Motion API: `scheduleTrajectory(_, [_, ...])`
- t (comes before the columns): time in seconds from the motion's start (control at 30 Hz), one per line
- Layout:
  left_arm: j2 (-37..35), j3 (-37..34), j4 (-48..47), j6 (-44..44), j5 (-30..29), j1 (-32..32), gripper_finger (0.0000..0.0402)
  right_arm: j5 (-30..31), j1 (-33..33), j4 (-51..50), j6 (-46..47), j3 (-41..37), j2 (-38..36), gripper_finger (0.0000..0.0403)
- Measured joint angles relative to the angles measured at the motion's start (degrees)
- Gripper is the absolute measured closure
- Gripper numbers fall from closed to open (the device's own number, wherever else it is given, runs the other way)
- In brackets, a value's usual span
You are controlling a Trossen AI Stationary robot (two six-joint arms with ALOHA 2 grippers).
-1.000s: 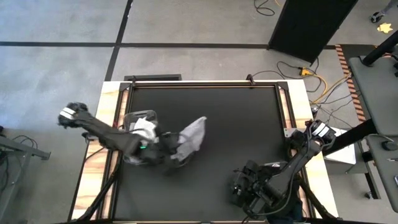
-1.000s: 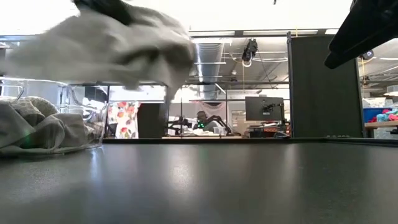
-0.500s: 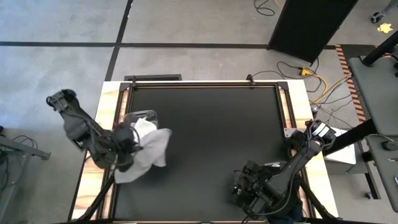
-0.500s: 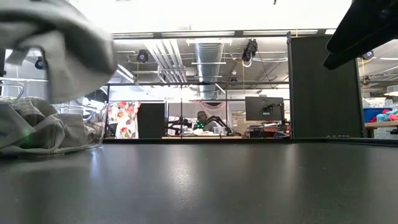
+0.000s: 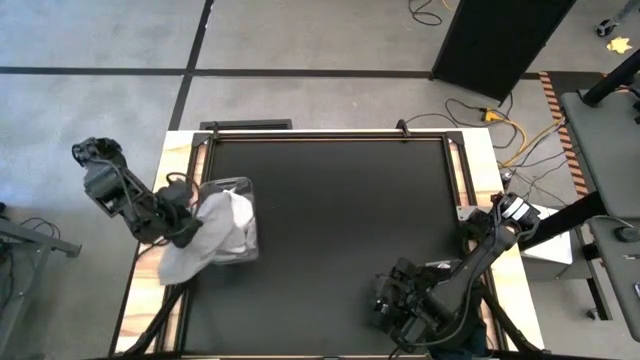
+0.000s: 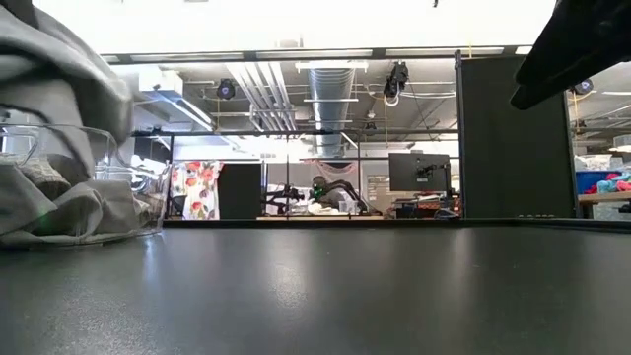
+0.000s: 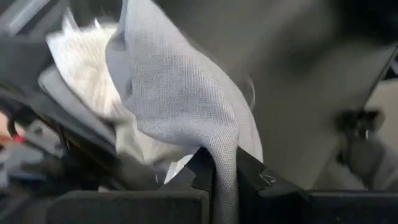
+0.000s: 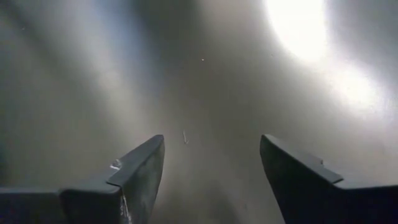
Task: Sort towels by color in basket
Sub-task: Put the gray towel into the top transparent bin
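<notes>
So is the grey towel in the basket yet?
Not yet: the grey towel hangs from the shut left hand, draped across the clear basket rim.

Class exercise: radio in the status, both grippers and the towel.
Left gripper shut on grey towel over clear basket. Right gripper open, idle near table's front. Nothing blocking.

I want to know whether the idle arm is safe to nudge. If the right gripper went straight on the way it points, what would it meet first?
Probably the bare black table top: the right gripper, open and empty, has only that dark surface ahead. Depth is unclear.
</notes>
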Motion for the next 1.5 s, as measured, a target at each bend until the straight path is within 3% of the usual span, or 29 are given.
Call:
scheduleTrajectory(0.1, [-0.3, -0.5, 0.0, -0.4, -3.7, 0.1, 0.0395, 0.0, -0.3, 0.0, -0.5, 0.0, 0.0, 0.0151])
scheduleTrajectory(0.2, [0.7, -1.8, 0.0, -0.7, -3.7, 1.0, 0.0395, 0.0, -0.4, 0.0, -0.6, 0.0, 0.0, 0.0155])
scheduleTrajectory(0.43, [3.4, -8.9, 1.1, -2.3, -0.5, 6.0, 0.0395, 0.0, -0.6, 0.0, -1.1, 0.0, 0.0, 0.016])
scheduleTrajectory(0.6, [4.1, -13.5, 5.1, -0.4, 6.8, 13.4, 0.0395, 0.1, -1.0, 0.2, -2.0, 0.0, 0.0, 0.0152])
scheduleTrajectory(0.83, [6.2, -14.2, 12.0, 15.1, 9.6, 27.8, 0.0395, 0.1, -1.7, 0.7, -3.6, -0.1, 0.0, 0.0145])
scheduleTrajectory(1.03, [10.3, -14.4, 15.1, 32.2, 12.8, 45.0, 0.0396, 0.1, -1.9, 1.6, -4.5, -0.1, 0.0, 0.0154])
scheduleTrajectory(1.2, [14.4, -14.4, 26.4, 49.0, 11.4, 56.6, 0.0396, 0.1, -1.9, 1.7, -4.5, -0.1, 0.0, 0.0165])
scheduleTrajectory(1.37, [17.2, -14.4, 36.2, 58.3, 9.3, 61.8, 0.0396, -0.1, -1.8, 1.7, -4.5, -0.1, 0.0, 0.0166])
scheduleTrajectory(1.5, [17.6, -14.4, 34.2, 58.8, 7.0, 61.3, 0.0396, -0.5, -1.7, 1.6, -4.5, -0.1, 0.0, 0.0159])
